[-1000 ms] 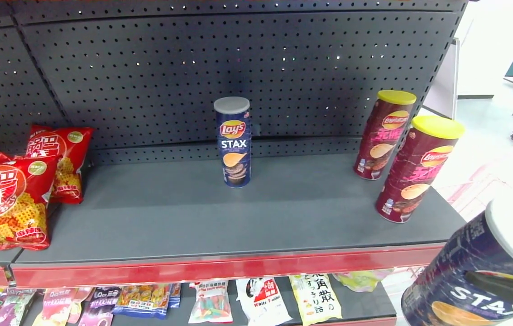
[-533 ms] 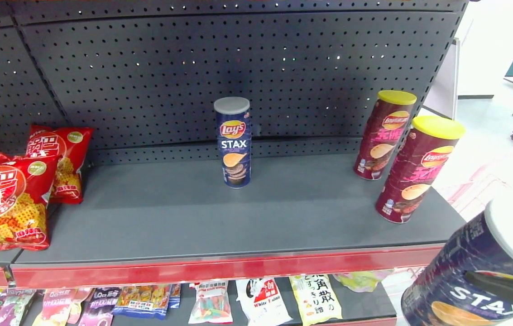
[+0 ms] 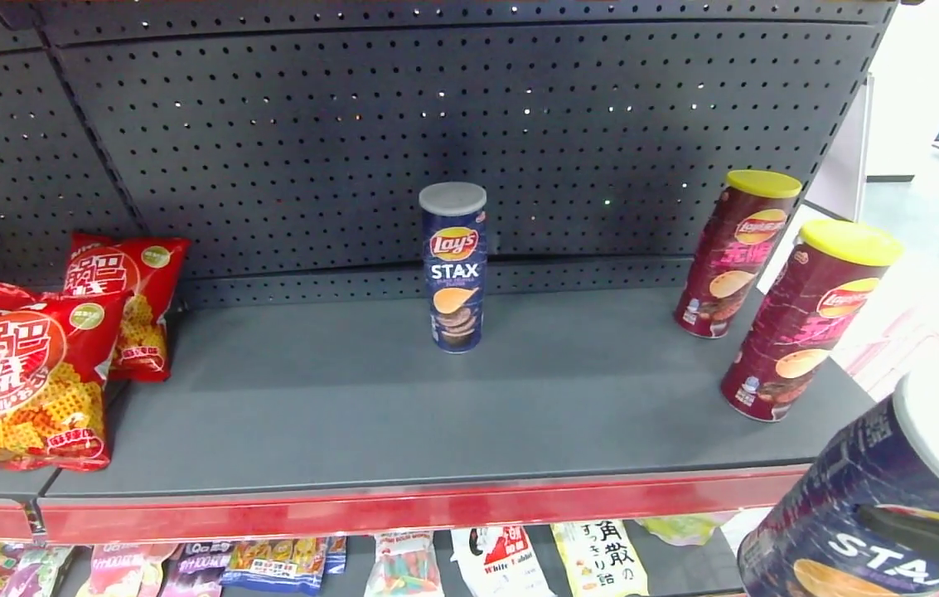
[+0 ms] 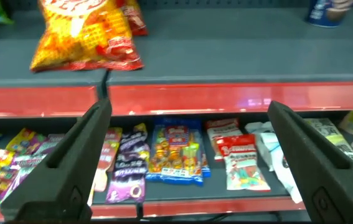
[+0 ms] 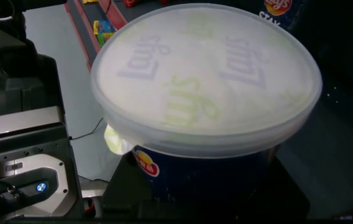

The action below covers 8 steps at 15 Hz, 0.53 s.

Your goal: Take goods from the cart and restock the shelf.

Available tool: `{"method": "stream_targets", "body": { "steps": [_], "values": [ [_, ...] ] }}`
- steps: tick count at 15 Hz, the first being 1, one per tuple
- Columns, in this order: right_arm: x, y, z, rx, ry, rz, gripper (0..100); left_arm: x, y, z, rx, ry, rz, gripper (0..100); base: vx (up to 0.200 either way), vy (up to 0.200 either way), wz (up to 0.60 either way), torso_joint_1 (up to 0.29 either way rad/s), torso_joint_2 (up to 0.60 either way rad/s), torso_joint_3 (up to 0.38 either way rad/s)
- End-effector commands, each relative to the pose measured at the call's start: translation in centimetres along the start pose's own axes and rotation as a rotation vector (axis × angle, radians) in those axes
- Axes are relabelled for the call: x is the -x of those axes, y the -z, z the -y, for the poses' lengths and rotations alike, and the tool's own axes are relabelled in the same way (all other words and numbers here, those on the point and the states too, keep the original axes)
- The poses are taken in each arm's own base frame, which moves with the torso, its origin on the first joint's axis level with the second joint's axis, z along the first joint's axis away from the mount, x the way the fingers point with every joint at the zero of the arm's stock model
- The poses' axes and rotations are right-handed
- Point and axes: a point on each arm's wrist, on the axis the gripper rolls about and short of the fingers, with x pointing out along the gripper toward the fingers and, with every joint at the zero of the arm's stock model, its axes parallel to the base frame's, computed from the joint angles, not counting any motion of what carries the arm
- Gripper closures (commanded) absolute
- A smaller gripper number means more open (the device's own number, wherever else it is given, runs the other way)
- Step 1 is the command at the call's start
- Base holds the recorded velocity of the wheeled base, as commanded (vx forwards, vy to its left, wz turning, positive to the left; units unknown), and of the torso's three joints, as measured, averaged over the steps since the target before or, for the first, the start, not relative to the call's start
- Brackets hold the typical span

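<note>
Spread wide and empty, low before the shelf (image 3: pixel 353 414): left gripper (image 4: pixel 182 155). Clamped in right gripper (image 3: pixel 917 531), off the shelf's right front corner: blue chip can (image 3: pixel 842 489). Likely light, stiff cardboard, smooth, crushable; best gripped mid-body, below the plastic lid (image 5: pixel 204 81).

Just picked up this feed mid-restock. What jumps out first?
The held blue can looms at the near right, clamped in the right gripper. On the grey shelf, a matching blue can stands alone at the middle back, with two maroon cans at the right end and red snack bags at the left.
</note>
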Motion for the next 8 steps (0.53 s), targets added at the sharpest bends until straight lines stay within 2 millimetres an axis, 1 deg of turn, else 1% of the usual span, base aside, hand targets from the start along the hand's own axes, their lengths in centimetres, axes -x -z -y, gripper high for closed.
{"method": "stream_targets", "body": {
  "steps": [1, 8],
  "values": [
    [-0.04, 0.03, 0.01, -0.001, -0.002, -0.001, 100, -0.01, 0.01, 0.0, 0.0, 0.0, -0.001, 0, 0.0, 0.0, 0.0, 0.0, 0.0, 0.0],
    [-0.13, 0.08, 0.06, -0.003, -0.004, -0.004, 100, -0.01, 0.01, 0.0, -0.001, 0.0, -0.001, 0, 0.0, 0.0, 0.0, 0.0, 0.0, 0.0]
  ]
}}
